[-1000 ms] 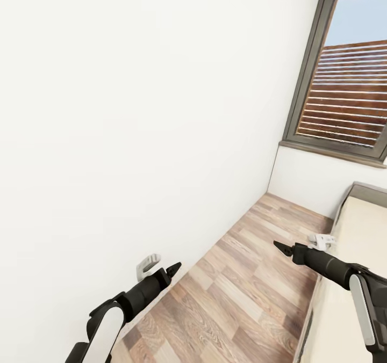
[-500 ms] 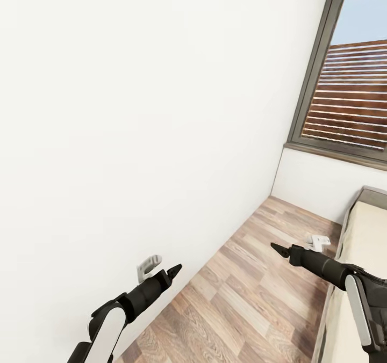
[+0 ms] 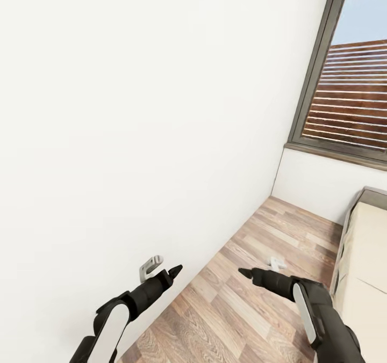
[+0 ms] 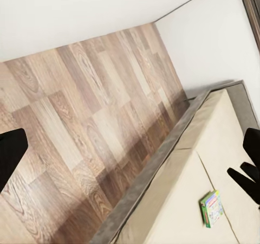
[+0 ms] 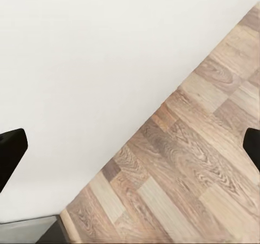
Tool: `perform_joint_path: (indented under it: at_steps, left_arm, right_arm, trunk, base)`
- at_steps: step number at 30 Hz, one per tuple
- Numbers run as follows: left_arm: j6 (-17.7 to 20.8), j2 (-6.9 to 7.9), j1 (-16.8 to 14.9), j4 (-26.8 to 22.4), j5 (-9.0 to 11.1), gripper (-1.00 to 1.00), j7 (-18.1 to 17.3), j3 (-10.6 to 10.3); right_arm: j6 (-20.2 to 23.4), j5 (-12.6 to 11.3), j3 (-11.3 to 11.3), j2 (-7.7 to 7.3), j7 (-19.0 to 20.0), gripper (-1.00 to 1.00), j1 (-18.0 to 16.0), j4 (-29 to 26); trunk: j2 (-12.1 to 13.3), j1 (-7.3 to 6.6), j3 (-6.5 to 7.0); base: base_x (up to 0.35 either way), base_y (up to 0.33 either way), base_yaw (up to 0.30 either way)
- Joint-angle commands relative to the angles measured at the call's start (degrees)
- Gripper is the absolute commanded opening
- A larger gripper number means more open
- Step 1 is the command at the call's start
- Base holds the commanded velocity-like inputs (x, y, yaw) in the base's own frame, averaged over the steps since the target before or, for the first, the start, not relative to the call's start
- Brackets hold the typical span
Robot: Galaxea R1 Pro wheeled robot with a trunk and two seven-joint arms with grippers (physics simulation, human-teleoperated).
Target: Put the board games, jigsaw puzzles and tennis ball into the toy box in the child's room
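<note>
A single board game (image 4: 212, 208), a small box with a green and multicoloured printed face, was seen in the left wrist view lying flat on the cream top of the bed (image 4: 216, 146), set back from the bed's grey-brown edge. Nothing was touching it. Beside the bed a strip of wooden plank floor (image 3: 252, 288) was shown, bounded on the other side by a plain white wall (image 3: 134, 110). In the head view the bed's pale side (image 3: 365, 261) was placed at the right edge, and a window (image 3: 349, 94) with a dark grey frame was set in the far wall, with brown horizontal slats and blue sky visible through it. The left gripper (image 3: 161, 269) was held out low near the white wall, above the floor, and the right gripper (image 3: 260, 269) was held out over the middle of the floor strip, between the wall and the bed. In each wrist view the two dark fingertips (image 5: 11, 152) were seen at opposite edges of the picture, well apart, so both sets of fingers were spread and nothing was gripped between them. The right wrist view was directed at the junction of the white wall and the floor, with a small grey corner of some object at its edge that could not be identified.
</note>
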Motion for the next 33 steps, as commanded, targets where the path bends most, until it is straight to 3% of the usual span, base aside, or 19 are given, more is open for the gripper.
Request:
perform_joint_path:
  at_steps: [1,7,19,33]
  left_arm:
    - [0.2,-0.01,0.0,-0.1,0.6,1.0,0.5,0.0]
    - [0.1,-0.08,-0.2,0.2,0.6,1.0,0.6,0.0]
    - [0.1,-0.11,-0.4,0.4,0.6,1.0,0.6,-1.2]
    - [0.1,-0.11,-0.4,0.4,0.6,1.0,0.6,-1.6]
  right_arm:
    - [0.4,-0.4,-0.1,0.01,0.0,1.0,-0.1,0.0]
    - [-0.2,-0.6,0.4,0.81,-2.2,1.0,-1.2,3.9]
    - [-0.5,-0.7,0.0,0.95,-3.2,1.0,-1.8,4.2]
    - [-0.5,-0.8,-0.9,0.85,-3.4,1.0,-2.0,3.9]
  trunk:
    - [-0.1,0.04,-0.13]
    - [-0.1,0.04,-0.13]
    - [-0.1,0.04,-0.04]
    - [-0.1,0.04,0.73]
  base:
    - [0.008,0.001,0.0]
    - [0.004,0.001,0.0]
    - [0.001,0.0,-0.012]
    - [0.0,0.0,-0.173]
